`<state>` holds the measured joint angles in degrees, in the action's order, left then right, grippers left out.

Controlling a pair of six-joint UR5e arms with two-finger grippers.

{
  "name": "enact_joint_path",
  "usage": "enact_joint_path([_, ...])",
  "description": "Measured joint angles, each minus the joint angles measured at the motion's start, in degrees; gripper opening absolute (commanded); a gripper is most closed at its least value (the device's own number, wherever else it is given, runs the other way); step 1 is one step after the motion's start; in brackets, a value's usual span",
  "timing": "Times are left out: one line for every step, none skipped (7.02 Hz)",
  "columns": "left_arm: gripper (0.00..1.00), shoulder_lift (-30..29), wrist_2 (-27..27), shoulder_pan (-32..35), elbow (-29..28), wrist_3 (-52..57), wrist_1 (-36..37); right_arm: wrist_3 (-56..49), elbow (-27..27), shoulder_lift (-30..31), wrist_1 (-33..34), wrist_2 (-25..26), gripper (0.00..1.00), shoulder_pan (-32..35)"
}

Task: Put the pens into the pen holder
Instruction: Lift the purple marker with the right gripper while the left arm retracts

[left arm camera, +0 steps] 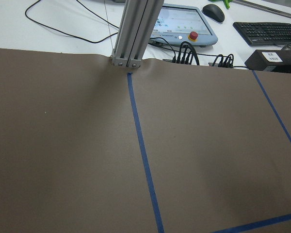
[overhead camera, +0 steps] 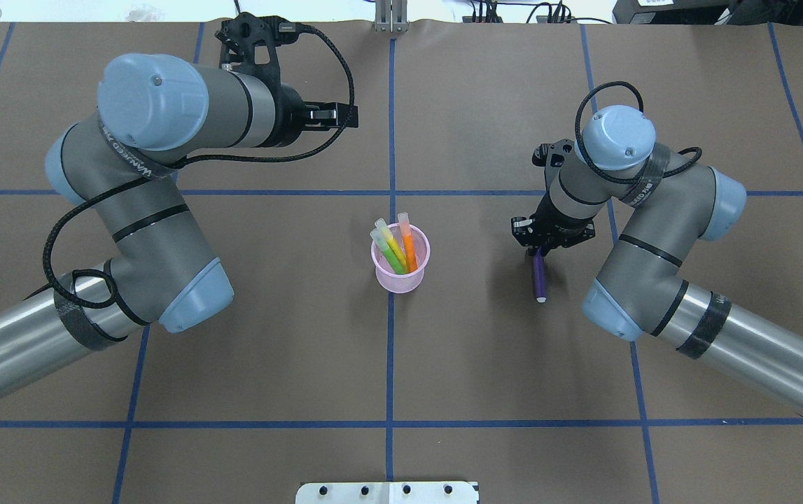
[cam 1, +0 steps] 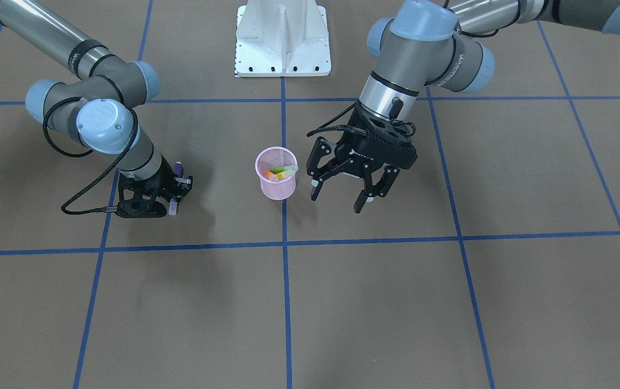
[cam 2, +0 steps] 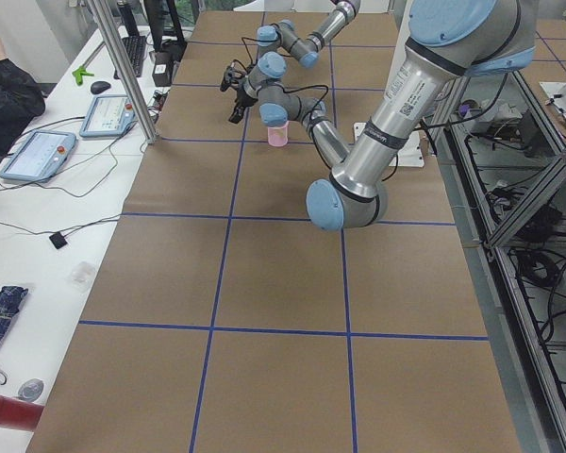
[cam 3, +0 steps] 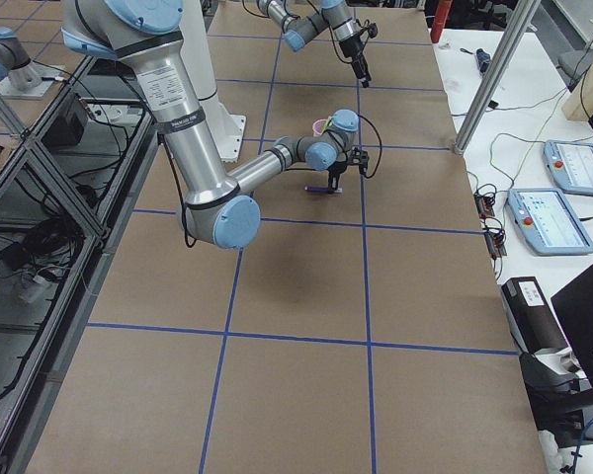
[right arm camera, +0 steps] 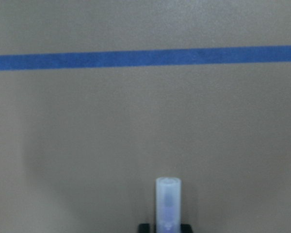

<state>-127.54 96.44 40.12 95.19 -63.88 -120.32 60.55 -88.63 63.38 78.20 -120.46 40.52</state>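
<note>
3 pens [overhead camera: 408,248] sit in 1 pen holder [overhead camera: 401,284]; right pincer [overhead camera: 539,253] clamps 1 purple pen [overhead camera: 538,280]; left pincer [cam 1: 337,201] spread apart.

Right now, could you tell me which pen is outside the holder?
The purple pen, held by the right gripper; the orange pen, yellow pen and green pen stand in the holder.

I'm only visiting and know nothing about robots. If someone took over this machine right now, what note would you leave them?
Right gripper: shut on the purple pen, off to one side of the cup. I cannot tell whether the pen is clear of the table.
Left gripper: open and empty, raised above the table.
Done: the green pen, yellow pen and orange pen stand in the cup.
Left: bring the purple pen over the cup and drop it in.
</note>
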Motion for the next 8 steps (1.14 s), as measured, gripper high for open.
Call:
enact_joint_path([0.99, 0.0, 0.6, 0.4, 0.0, 0.1, 0.0, -0.1, -0.4, -0.1, -0.1, 0.2, 0.00, 0.4])
enact_joint_path([0.99, 0.1, 2.8, 1.7, 0.0, 0.1, 0.0, -0.1, -1.7, -0.3, -0.2, 0.5, 0.00, 0.9])
enact_joint_path([0.99, 0.5, 6.4, 3.8, -0.1, 0.2, 0.1, -0.1, -3.9, -0.5, -0.2, 0.9, 0.00, 1.7])
enact_joint_path([1.00, 1.5, 9.2, 5.5, -0.3, 0.4, 0.3, -0.1, -6.4, -1.1, -0.3, 2.0, 0.00, 2.3])
enact_joint_path([1.00, 3.1, 10.5, 6.6, -0.4, 0.6, 0.4, -0.1, -8.6, -2.6, -0.3, 4.3, 0.00, 2.6])
enact_joint_path([1.00, 5.4, 11.2, 7.5, -0.4, 0.7, 0.5, 0.0, -10.7, -4.6, -0.4, 6.9, 0.00, 2.6])
enact_joint_path([1.00, 7.9, 12.3, 8.6, -0.3, 0.9, 0.5, 0.0, -12.8, -6.1, -2.0, 9.8, 0.00, 2.6])
enact_joint_path([1.00, 10.7, 14.8, 10.4, -0.4, 2.1, 0.5, 0.0, -14.0, -6.7, -7.3, 13.3, 0.00, 2.2])
